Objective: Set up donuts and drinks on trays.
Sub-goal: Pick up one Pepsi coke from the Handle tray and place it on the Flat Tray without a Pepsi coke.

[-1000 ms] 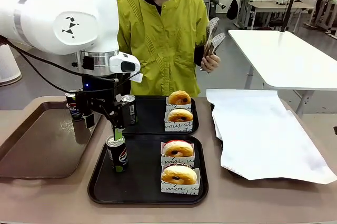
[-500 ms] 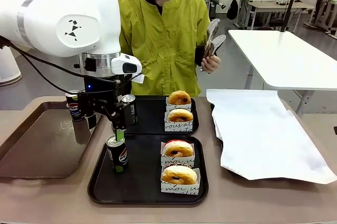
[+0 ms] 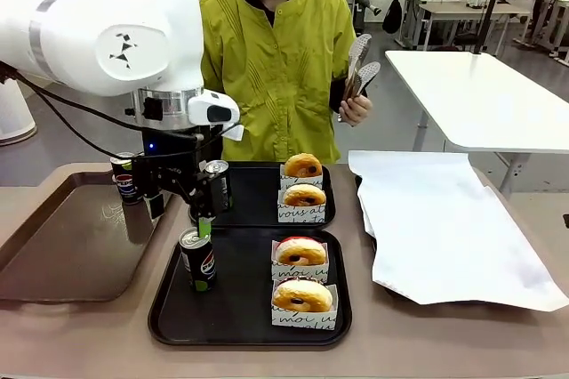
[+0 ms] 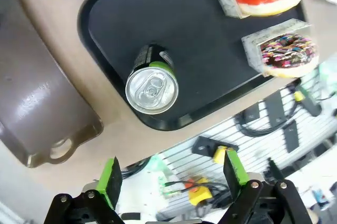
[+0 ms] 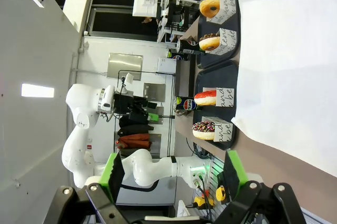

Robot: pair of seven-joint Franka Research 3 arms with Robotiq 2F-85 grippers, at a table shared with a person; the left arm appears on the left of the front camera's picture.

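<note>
- Holding its height since a second ago, the left gripper point(image 3: 182, 207) is hovering just above the can point(image 3: 197, 259) it stands over; between the last two moments almost nothing is shifting.
- Its jaws are standing fully released and holding nothing; in the left wrist view the can point(image 4: 151, 88) is sitting clear ahead of the green pads point(image 4: 110, 175), between their lines but apart from both.
- That can is standing upright on the near black tray point(image 3: 231, 321), at its left side, long axis vertical and silver top facing up toward the jaws.
- Two boxed donuts point(image 3: 301, 252) are sitting on the same tray's right side, well apart from the can.
- The far black tray point(image 3: 253, 210) is carrying a second can point(image 3: 218, 183) and two more donuts.
- The right gripper point(image 5: 171, 174) is waiting with jaws spread wide and empty, far off to the side.
- The left arm is by far the nearer one; both trays appear stocked, so retreating straight up seems the likely move.
- The person is holding tongs point(image 3: 360, 63) beyond the tabletop point(image 3: 427, 343).
</note>
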